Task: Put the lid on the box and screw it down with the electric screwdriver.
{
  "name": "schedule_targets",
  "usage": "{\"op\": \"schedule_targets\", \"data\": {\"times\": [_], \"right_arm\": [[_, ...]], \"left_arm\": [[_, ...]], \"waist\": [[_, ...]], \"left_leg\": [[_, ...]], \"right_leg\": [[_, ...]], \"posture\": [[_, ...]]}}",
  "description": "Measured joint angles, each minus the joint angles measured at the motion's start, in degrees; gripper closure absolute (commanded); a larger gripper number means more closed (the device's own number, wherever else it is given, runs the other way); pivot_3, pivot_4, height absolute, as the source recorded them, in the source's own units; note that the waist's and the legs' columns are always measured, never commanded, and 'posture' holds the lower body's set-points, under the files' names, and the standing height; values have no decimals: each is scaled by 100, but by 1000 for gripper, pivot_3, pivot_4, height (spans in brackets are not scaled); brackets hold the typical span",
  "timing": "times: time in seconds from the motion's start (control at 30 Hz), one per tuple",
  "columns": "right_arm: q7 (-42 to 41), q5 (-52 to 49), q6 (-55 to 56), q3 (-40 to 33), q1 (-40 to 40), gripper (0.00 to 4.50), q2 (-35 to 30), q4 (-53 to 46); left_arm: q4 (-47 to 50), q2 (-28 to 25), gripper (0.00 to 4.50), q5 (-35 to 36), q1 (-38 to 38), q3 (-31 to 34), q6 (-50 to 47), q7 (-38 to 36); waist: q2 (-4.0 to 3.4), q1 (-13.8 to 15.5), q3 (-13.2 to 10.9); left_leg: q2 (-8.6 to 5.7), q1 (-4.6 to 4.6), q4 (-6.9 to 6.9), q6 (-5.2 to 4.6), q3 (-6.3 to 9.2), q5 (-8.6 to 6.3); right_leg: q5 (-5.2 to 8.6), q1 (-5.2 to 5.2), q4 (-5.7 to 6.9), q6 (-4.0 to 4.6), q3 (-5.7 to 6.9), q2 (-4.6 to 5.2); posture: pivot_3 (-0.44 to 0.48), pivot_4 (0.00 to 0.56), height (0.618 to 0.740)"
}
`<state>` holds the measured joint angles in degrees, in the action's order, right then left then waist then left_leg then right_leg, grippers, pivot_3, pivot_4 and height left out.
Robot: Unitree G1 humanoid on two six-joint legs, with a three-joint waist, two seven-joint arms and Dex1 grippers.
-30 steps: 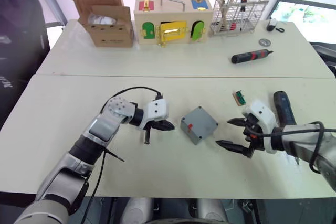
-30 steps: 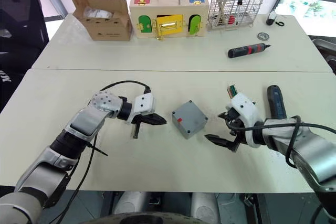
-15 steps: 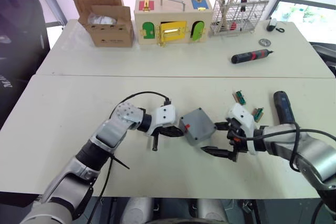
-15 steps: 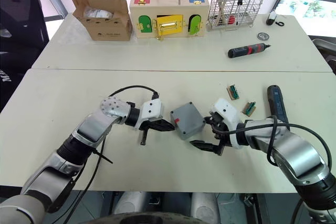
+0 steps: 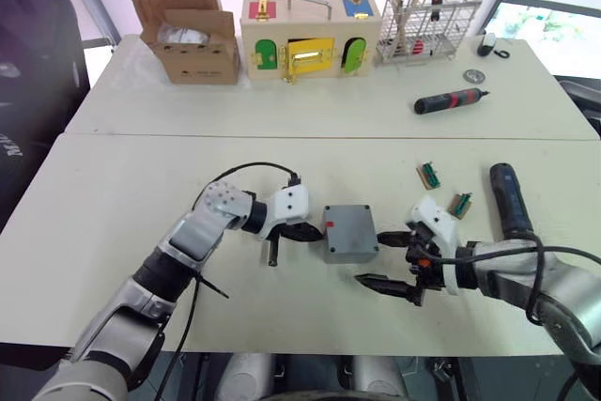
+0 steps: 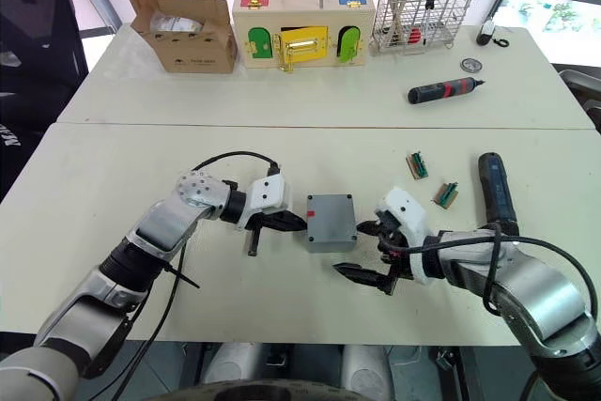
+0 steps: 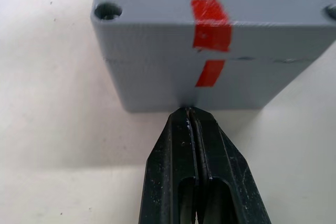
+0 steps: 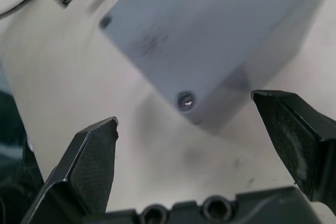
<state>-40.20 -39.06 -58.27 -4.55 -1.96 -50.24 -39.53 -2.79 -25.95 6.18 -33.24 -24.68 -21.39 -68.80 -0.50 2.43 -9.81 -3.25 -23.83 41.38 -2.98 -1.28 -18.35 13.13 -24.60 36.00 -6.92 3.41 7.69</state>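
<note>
You are looking at the box [image 5: 349, 232] sitting on the table [image 5: 113, 232] between both grippers, lid already on. The left gripper [image 7: 195, 129], fingers pressed together, is touching the red-marked side. The right gripper [image 5: 394, 262], fingers spread wide, is lying just beside the opposite side, while the electric screwdriver [image 5: 508, 199] is lying further to the robot's right, nearer that arm.

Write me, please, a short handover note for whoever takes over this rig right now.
Left pincer: shut, tips against the red-marked side of the small square grey plastic box.
Right pincer: open, beside the box's other side, not gripping.
Long black cylindrical electric screwdriver: lying on the table by the right arm.
Done: the grey lid sits on the box.
Left: pick up the screwdriver and drive the corner screws.
</note>
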Motion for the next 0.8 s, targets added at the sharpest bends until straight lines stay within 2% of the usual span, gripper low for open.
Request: {"op": "schedule_targets", "data": {"times": [0.17,0.23,0.3,0.37,0.5,0.77,0.8], "right_arm": [[96,-854,-600,-1791,458,18,-40,-259],[250,-1079,-712,-2387,429,18,-2,-236],[650,-1012,-520,-2762,158,18,323,10],[1139,-583,-36,-2824,-72,18,694,438],[1850,434,840,-2526,77,18,1193,1063],[2545,1515,2332,-1961,307,18,2392,1735],[2577,1560,2421,-1924,314,235,2467,1764]], "left_arm": [[-107,-126,4500,424,-286,596,-253,-49],[-76,-81,4500,693,-391,829,-450,-58],[10,44,4500,1027,-530,1066,-751,-41],[295,242,4500,1430,-693,1222,-1103,-26],[851,549,4500,2044,-798,1309,-1625,85],[1333,660,4500,2201,-565,1131,-1906,458],[1348,618,4500,2201,-508,1105,-1917,478]], "waist": [[0,-14,0],[0,-16,0],[7,-18,2],[6,-2,2],[2,-27,4],[-2,-61,5],[-2,-65,5]], "left_leg": [[2,2,-2,0,1,0],[2,2,-1,0,1,0],[2,4,-1,1,1,0],[-2,4,-1,1,0,0],[-3,8,-5,4,-12,3],[1,40,-17,18,-22,12],[1,40,-17,18,-22,12]], "right_leg": [[0,1,-1,0,0,-1],[0,2,0,0,0,-1],[0,4,1,0,0,-2],[0,4,4,-1,-1,-1],[1,2,9,-2,-1,-11],[1,14,17,-3,-12,-27],[1,14,17,-3,-13,-28]], "posture": [[0,150,694],[0,150,694],[0,150,694],[0,150,694],[0,150,694],[0,150,694],[0,150,694]]}}
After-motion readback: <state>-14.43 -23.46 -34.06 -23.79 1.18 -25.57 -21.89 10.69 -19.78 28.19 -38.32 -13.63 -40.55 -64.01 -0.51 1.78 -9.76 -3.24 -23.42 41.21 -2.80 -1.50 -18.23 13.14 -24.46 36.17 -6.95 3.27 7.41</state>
